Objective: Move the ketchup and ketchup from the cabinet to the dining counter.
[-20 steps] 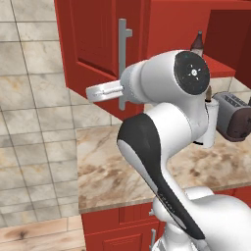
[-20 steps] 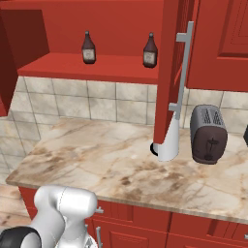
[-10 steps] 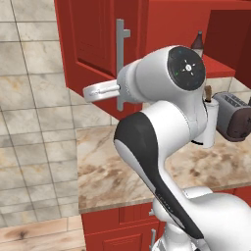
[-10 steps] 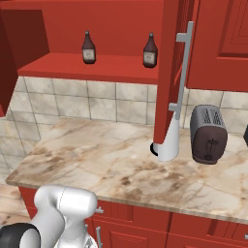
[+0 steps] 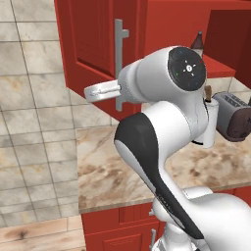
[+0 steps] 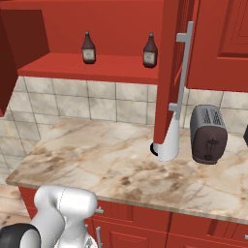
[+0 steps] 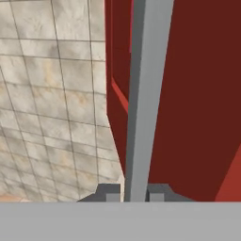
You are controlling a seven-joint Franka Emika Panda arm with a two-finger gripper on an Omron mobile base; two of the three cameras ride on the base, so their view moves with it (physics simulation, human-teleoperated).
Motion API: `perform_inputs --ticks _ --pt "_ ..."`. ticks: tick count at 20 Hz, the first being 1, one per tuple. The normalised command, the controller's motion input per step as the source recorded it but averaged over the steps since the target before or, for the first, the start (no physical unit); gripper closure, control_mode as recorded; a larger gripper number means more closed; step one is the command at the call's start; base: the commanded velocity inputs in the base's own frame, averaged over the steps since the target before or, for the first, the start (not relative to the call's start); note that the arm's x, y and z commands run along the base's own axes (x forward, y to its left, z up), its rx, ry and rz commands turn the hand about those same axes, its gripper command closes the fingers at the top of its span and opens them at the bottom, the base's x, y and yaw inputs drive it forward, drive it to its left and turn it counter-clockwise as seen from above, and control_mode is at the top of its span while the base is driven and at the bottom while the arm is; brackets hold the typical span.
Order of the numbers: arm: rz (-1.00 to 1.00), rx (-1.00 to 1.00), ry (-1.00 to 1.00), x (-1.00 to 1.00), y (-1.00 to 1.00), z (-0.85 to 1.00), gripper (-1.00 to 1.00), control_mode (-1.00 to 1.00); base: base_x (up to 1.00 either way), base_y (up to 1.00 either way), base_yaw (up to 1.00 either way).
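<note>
Two ketchup bottles (image 6: 87,48) (image 6: 150,51) stand upright and apart on the red shelf (image 6: 97,68) of the open cabinet. One bottle (image 5: 198,44) peeks over my arm in the left base view. My gripper (image 7: 132,193) is shut on the silver bar handle (image 7: 143,94) of the cabinet's left door (image 5: 93,44). The bar runs up between the two fingertips (image 7: 109,192). In the left base view my hand reaches that handle (image 5: 119,63) near its lower end. The dining counter is out of view.
The right door (image 6: 169,72) stands open, edge-on, with its handle (image 6: 181,72). Below lies a marbled worktop (image 6: 121,169) backed by tiles. On it are a white paper-towel roll (image 6: 167,140) and a dark toaster (image 6: 208,133). Red drawers run under the worktop.
My elbow has shifted slightly to the left. The door and the handle have swung slightly to the left; the bottles stand as before.
</note>
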Motion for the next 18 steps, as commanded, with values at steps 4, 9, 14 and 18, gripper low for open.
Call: perform_inputs --ticks 4,9,14,18 --pt "0.0 0.0 0.0 0.0 0.0 0.0 -1.0 -1.0 0.0 0.0 0.0" --pt "0.0 0.0 0.0 0.0 0.0 0.0 -1.0 -1.0 0.0 0.0 0.0" --pt "0.0 0.0 -0.05 -0.23 0.0 0.0 -1.0 -1.0 0.0 0.0 0.0" --pt "-0.04 0.04 -0.12 -0.51 0.0 0.0 -1.0 -1.0 0.0 0.0 0.0"
